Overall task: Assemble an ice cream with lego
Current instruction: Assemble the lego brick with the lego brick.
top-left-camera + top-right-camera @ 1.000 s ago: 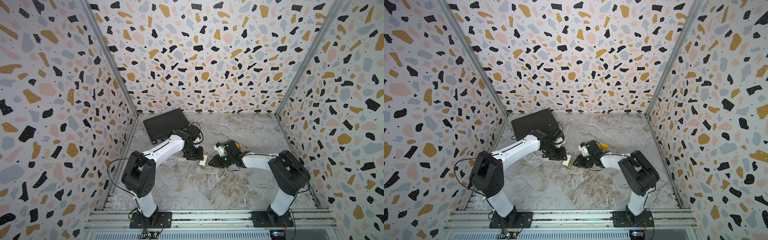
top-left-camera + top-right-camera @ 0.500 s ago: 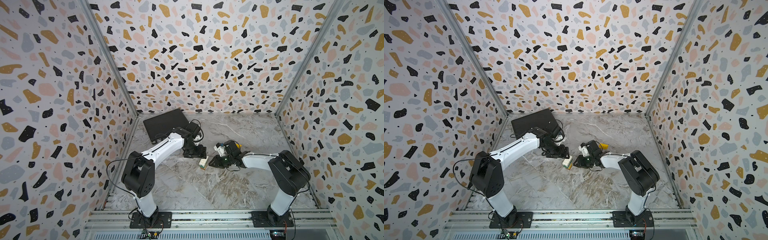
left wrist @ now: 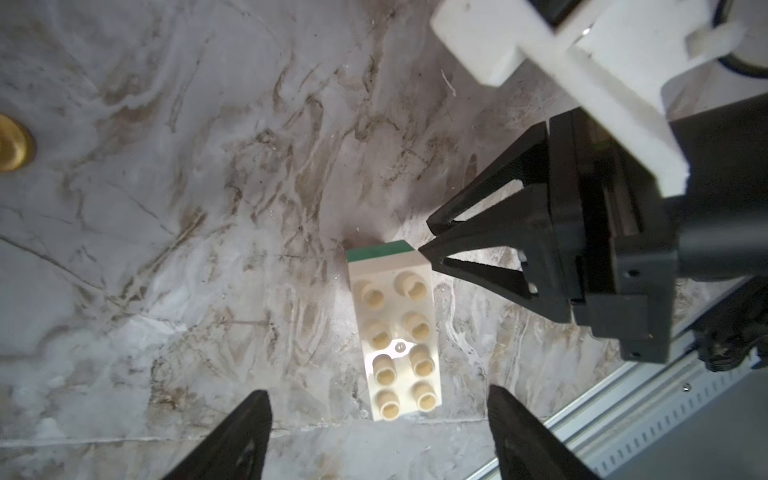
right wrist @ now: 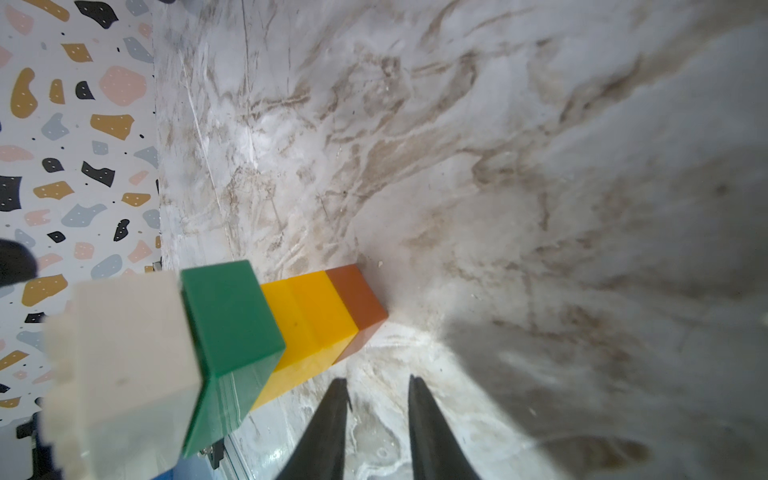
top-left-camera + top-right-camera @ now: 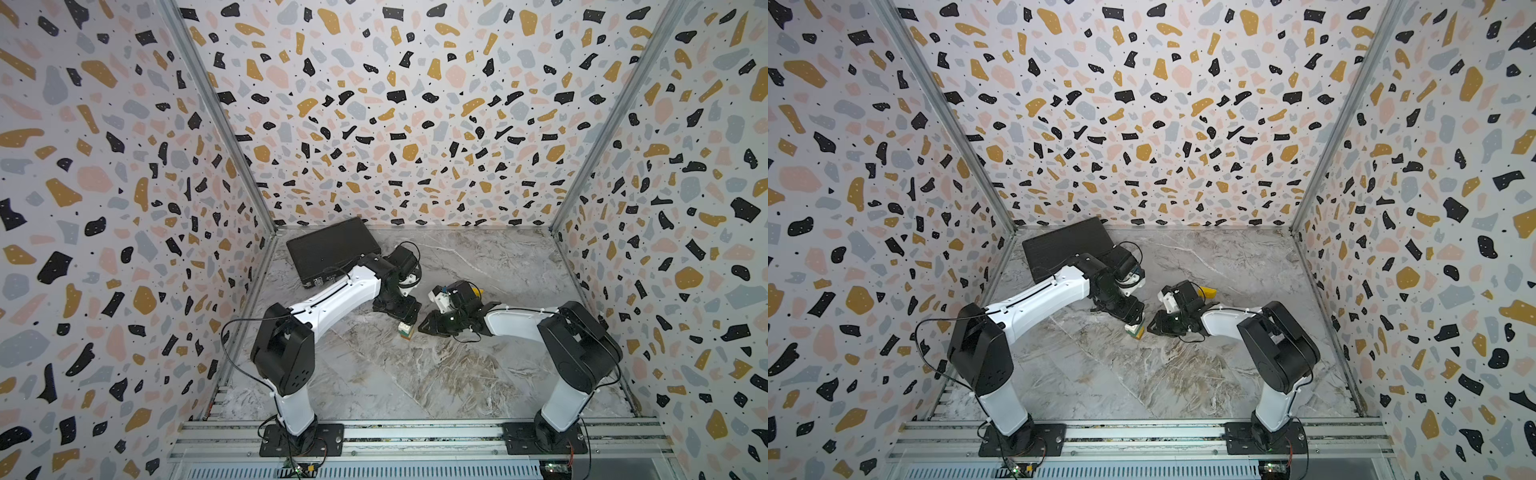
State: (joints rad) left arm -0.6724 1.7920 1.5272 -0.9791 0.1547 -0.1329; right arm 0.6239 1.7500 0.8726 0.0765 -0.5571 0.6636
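Marble bench (image 5: 415,386) lies bare toward the front rail (image 5: 415,432). The ice cream (image 3: 395,332) stands upright mid-bench. The left pincer (image 3: 376,403) hangs wide above it, and the right pincer (image 4: 377,380), narrow and holding nothing, is just beside its upper corner.

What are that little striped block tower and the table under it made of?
The block tower looks like hard moulded plastic: smooth, slightly glossy faces, sharp edges, round studs on the white top. The tabletop looks like marble, grey-white with brown veins, but may be a printed sheet; I cannot tell which.
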